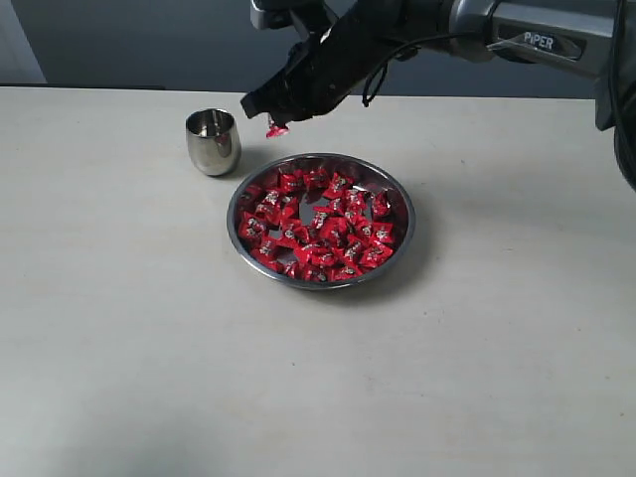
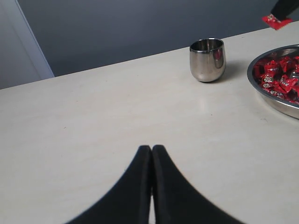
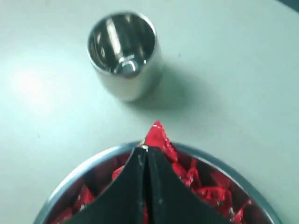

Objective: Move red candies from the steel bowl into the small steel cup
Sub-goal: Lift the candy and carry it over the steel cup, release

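One red candy [image 1: 275, 129] is hanging by its wrapper's corner from the right gripper [image 1: 266, 113], whose fingers are clenching it over the edge of the steel bowl [image 1: 401, 202] nearest the small steel cup [image 1: 213, 142]. The other red candies [image 1: 318, 224] are lying heaped in the bowl. The cup is standing upright just beside the bowl, seemingly empty, though reflections are muddying its inside. The pinch looks thin, so the arm should be moving smoothly until the candy is hanging over the cup's narrow mouth, lowering close before releasing. The left gripper [image 2: 152, 153] is idling over the table [image 2: 93, 116], fingers clenched on nothing.
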### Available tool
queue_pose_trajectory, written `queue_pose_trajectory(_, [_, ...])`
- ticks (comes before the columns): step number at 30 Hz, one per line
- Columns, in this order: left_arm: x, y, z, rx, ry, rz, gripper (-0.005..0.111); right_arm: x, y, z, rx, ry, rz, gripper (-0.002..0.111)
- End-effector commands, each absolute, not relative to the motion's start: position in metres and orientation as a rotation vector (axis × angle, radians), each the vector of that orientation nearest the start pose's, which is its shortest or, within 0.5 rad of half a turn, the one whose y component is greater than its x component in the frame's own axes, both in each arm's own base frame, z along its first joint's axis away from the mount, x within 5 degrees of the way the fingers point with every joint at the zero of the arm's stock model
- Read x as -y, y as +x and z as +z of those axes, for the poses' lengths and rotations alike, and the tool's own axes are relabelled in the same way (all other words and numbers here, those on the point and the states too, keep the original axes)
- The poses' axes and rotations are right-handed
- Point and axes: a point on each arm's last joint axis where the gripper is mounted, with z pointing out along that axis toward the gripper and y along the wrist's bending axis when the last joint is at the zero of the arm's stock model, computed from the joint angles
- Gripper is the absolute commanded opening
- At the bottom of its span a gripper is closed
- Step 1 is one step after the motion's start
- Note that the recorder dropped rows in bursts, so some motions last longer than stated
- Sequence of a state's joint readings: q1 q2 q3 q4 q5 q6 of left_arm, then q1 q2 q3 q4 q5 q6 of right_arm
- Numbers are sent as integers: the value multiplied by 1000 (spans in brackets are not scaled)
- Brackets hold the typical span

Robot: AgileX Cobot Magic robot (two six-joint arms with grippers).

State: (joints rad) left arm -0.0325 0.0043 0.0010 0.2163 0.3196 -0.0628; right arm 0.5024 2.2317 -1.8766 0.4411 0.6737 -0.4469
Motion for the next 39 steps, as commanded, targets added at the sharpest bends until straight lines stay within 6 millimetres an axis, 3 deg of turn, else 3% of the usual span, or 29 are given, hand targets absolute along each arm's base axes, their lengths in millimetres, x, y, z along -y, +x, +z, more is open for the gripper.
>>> queue_pose_trajectory(1, [-4,54,186,-1788,107,137,0,-273,439,216,-2226,-749,560,0])
queue_pose_trajectory(5, [-4,54,186,-1788,107,137,0,-284,443,212,-2146,-715,568,0])
queue_pose_trajectory(12, [-4,54,186,-1788,107,137,0,-321,440,197,-1988,-745,494,0])
queue_pose_trajectory(19, [-4,54,186,-1788,107,137,0,-349,462,196,-1950,-709,650,0])
queue_pose_trajectory(29, [-4,54,186,-1788,107,137,0,-350,465,186,-2002,-651,681,0])
queue_pose_trajectory(39, [-4,54,186,-1788,107,137,0,-352,463,181,-1998,-762,581,0])
